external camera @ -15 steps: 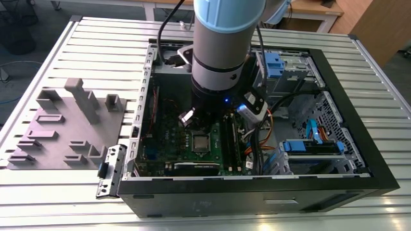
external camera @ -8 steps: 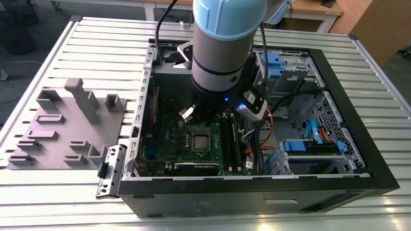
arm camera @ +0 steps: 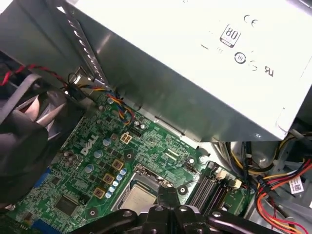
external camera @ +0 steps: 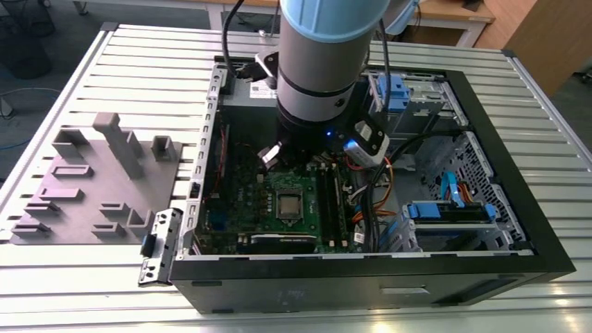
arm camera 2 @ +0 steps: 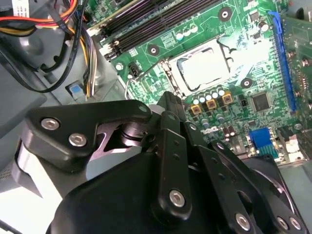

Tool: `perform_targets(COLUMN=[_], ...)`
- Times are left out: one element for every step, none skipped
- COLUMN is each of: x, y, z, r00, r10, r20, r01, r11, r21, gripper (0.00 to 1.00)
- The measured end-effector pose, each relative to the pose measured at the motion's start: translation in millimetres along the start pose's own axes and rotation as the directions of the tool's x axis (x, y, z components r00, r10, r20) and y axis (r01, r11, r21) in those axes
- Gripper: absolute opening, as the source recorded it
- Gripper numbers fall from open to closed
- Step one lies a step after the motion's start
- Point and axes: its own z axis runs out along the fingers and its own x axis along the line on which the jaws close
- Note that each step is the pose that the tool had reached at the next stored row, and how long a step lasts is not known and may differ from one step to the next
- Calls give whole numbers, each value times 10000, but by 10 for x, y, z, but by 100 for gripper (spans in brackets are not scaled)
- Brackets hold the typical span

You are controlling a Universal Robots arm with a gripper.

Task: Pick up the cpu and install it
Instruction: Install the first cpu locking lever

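The cpu (external camera: 290, 203), a flat silver square, lies inside the framed socket on the green motherboard (external camera: 249, 201) of the open computer case. It shows as a bright square in the second wrist view (arm camera 2: 204, 68) and partly behind the fingers in the first wrist view (arm camera: 135, 199). My gripper (external camera: 277, 155) hangs just above the board, a little beyond the socket toward the back of the case. Its black fingers (arm camera 2: 168, 105) meet with nothing between them, also seen in the first wrist view (arm camera: 168, 194).
A grey plastic tray (external camera: 93, 187) with upright blocks sits at the exterior view's left. The power supply (arm camera: 195, 58), a fan (arm camera: 24, 126), memory slots (arm camera 2: 146, 24), coloured cables (arm camera: 278, 190) and blue drive brackets (external camera: 448, 211) crowd the case walls (external camera: 370, 267).
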Motion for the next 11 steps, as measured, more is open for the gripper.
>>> perform_targets(x=[-4,-10,-19,-31,-46,-60,-74,-89,-104,-121,-136], y=[2,6,11,19,29,38,46,56,66,75,82], z=[1,1,2,5,8,10,12,15,18,21,24], r00=[10000,10000,10000,10000,10000,10000,10000,10000,10000,10000,10000], r10=[0,1,1,1,0,1,0,1,0,0,-3], r20=[2,2,3,3,3,2,1,1,2,2,3], r01=[0,-1,-1,-1,0,-1,0,-1,0,0,3], r11=[10000,10000,10000,10000,10000,10000,10000,10000,10000,10000,10000], r21=[-4,-5,-7,-6,-7,-6,-6,-6,-6,-6,-7], gripper=[11,11,11,11,11,11,11,11,11,11,11])
